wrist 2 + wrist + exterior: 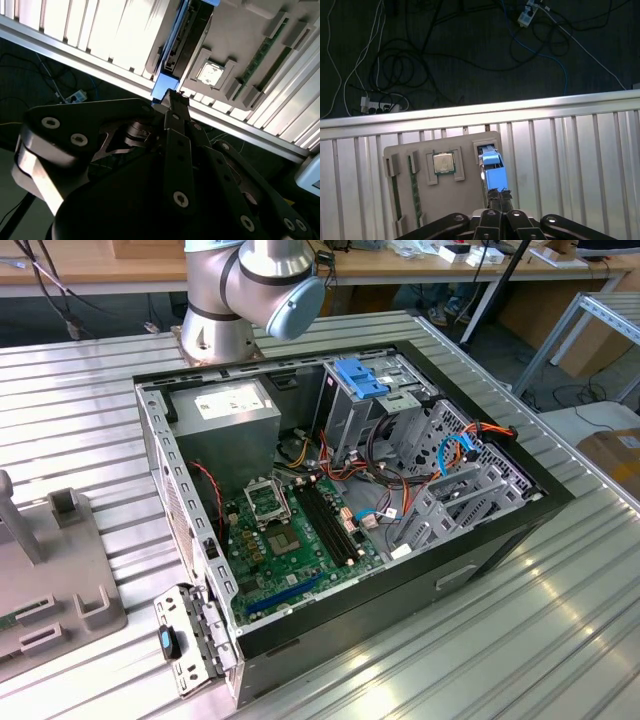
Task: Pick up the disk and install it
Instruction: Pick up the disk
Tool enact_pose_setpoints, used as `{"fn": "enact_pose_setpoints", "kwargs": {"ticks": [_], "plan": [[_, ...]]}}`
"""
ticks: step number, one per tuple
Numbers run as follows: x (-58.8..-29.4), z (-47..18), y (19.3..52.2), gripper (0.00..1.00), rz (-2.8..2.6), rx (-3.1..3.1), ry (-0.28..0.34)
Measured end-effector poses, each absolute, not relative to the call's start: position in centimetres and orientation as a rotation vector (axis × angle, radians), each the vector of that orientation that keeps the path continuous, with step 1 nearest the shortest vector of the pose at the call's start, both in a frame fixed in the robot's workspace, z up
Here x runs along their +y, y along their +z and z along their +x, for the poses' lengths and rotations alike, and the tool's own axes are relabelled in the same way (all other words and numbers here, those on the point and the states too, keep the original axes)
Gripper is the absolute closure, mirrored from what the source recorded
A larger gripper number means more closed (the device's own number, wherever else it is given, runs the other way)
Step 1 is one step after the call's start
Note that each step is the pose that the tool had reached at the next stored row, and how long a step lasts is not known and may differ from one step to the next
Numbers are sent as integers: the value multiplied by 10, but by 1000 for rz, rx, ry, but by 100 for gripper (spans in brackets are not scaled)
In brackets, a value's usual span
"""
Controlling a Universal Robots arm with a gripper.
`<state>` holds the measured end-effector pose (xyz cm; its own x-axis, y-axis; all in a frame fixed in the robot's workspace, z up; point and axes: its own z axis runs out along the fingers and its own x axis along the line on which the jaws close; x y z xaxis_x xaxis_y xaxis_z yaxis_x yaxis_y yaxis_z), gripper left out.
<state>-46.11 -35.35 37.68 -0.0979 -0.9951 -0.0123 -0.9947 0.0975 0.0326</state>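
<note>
Fingers (172,125): drawn together, holding nothing, poised over the grey tray (462,197) and apparently clear of it. The disk (492,167): on edge in the tray's end slot, blue rail uppermost, beside a processor chip (443,163).

Risk, as I judge it: closed tips lowered would strike the rail, and an off-centre pinch could jam it in the slot.

Surface (480,660): ribbed aluminium, carrying an open computer case (400,590).

Room: dark floor (470,50), loose cables (410,60), power strip (377,104).

Case (400,605) open on top, cables (452,452) crossing the drive cage (468,495)
</note>
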Motion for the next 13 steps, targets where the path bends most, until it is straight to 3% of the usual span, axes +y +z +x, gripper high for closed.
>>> {"fn": "enact_pose_setpoints", "kwargs": {"ticks": [13], "plan": [[-354, -466, 374, 89, 2110, -2320, -40]]}}
